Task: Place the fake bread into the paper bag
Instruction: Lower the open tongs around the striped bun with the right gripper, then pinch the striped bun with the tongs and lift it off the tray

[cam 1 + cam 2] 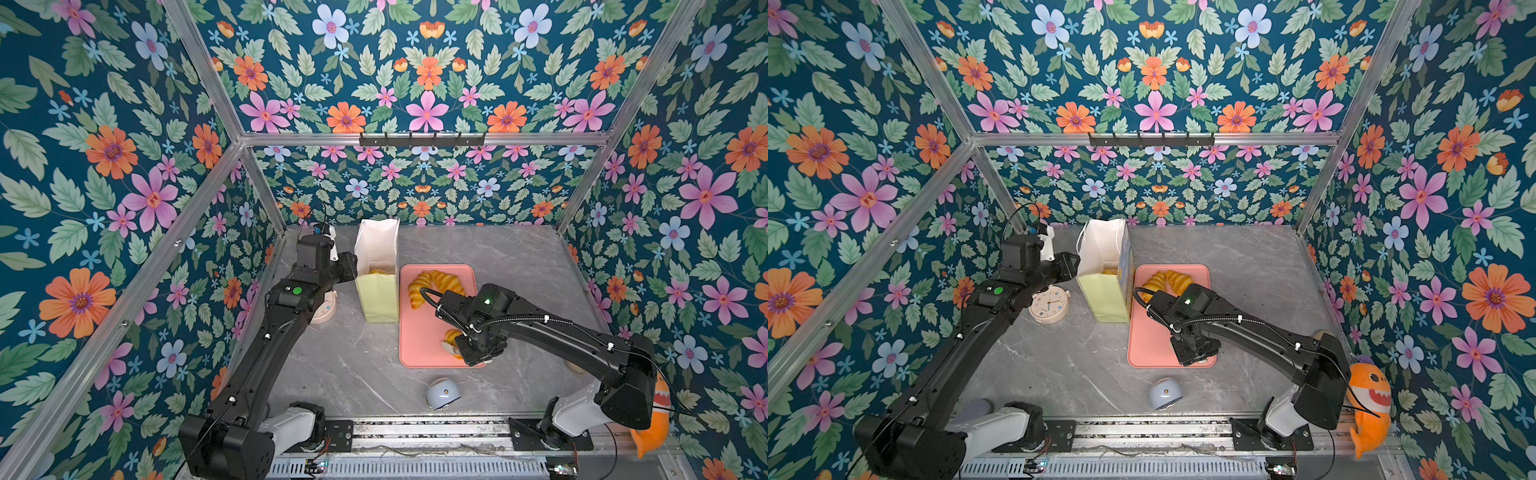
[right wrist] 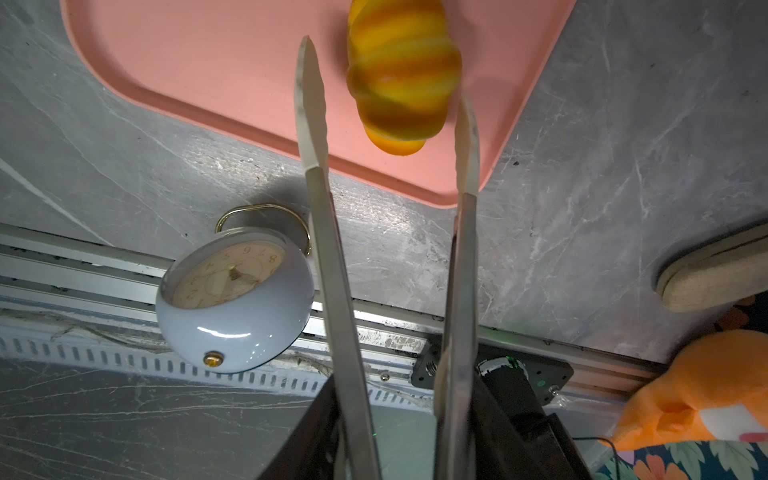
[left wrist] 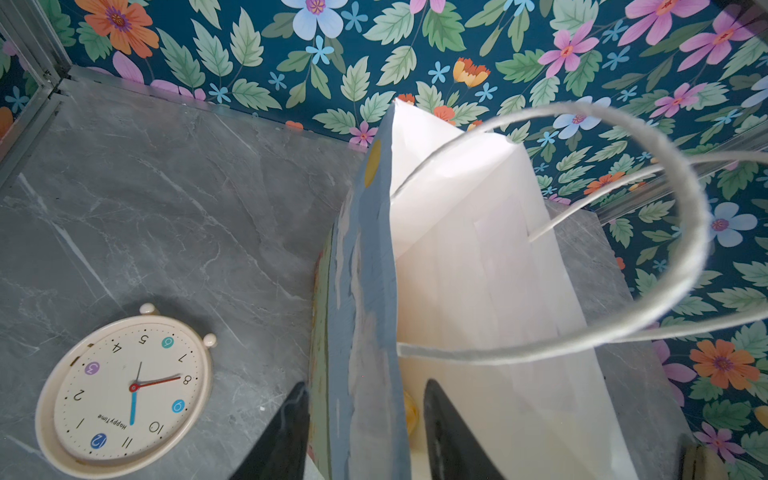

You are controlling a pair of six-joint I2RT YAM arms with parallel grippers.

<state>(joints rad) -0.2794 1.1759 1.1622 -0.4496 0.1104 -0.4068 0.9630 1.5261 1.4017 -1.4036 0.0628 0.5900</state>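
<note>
Left arm (image 1: 266, 324): stretched along the worktop's (image 1: 340, 357) left edge, wrist bent right toward the bag.
Left gripper (image 3: 365, 382): fingers astride the paper bag's (image 1: 379, 299) left wall, one inside, one outside; pinching or merely straddling, cannot tell.
Right arm (image 1: 552, 332): reaching left, wrist pitched down over the tray's (image 2: 208, 62) near edge.
Right gripper (image 2: 409, 386): clamped on tongs (image 2: 328, 249).
Tongs: tips spread, unclenched, flanking near croissant (image 2: 401, 79).
Near croissant: on tray by its near edge; long axis far-to-near, tapered end nearward.
Far croissants (image 1: 436, 282): touching, arched, at tray's far end.
Paper bag: upright, mouth up, just beside tray's left edge.
Bagged bread (image 1: 379, 272): at bag's bottom, mostly hidden.
</note>
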